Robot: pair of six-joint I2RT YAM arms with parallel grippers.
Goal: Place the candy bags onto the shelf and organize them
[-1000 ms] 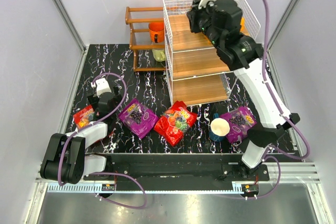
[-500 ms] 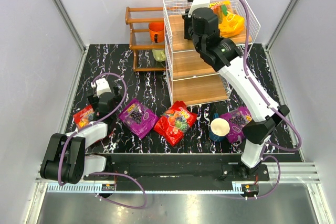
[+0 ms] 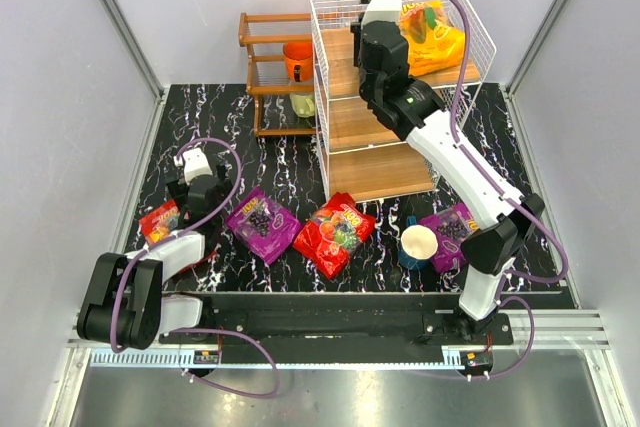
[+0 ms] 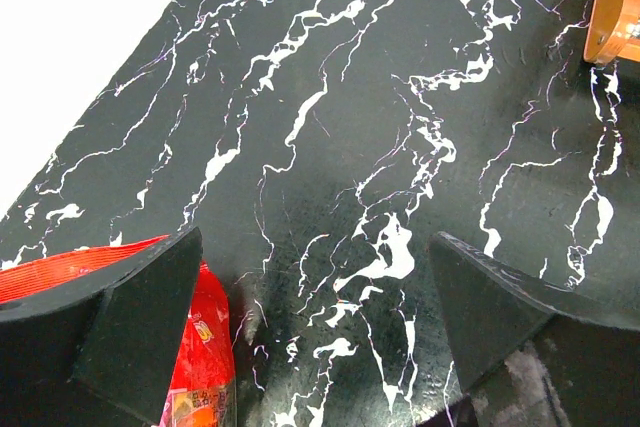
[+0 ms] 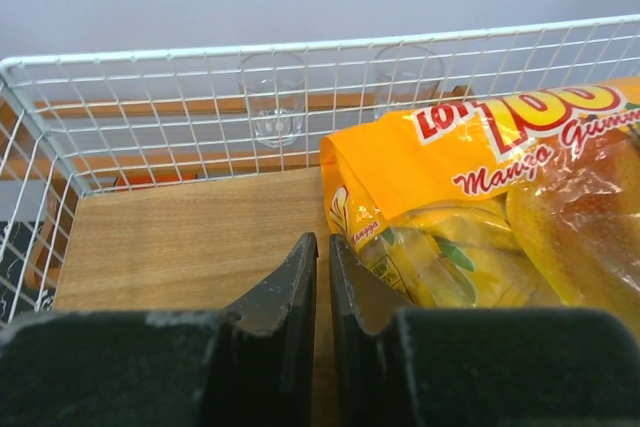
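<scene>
An orange-yellow candy bag (image 3: pixel 432 35) (image 5: pixel 480 197) lies on the top tier of the white wire shelf (image 3: pixel 360 127). My right gripper (image 3: pixel 372 42) (image 5: pixel 322 242) hovers over that tier's bare wood, just left of the bag, shut with nothing between its fingers. On the black table lie a purple bag (image 3: pixel 262 222), a red bag (image 3: pixel 335 232), another purple bag (image 3: pixel 455 227) and a small red bag (image 3: pixel 160 220) (image 4: pixel 205 347). My left gripper (image 3: pixel 192 187) (image 4: pixel 312 242) rests low and wide open, the small red bag beside its left finger.
A blue mug stands against the right purple bag. A light brown wooden rack (image 3: pixel 268 67) with an orange cup (image 3: pixel 297 59) sits left of the shelf; its foot (image 4: pixel 612 7) shows in the left wrist view. Grey walls enclose the table.
My right arm has swung left across the top tier, uncovering the orange-yellow bag that now lies by itself. The left arm has not moved.
</scene>
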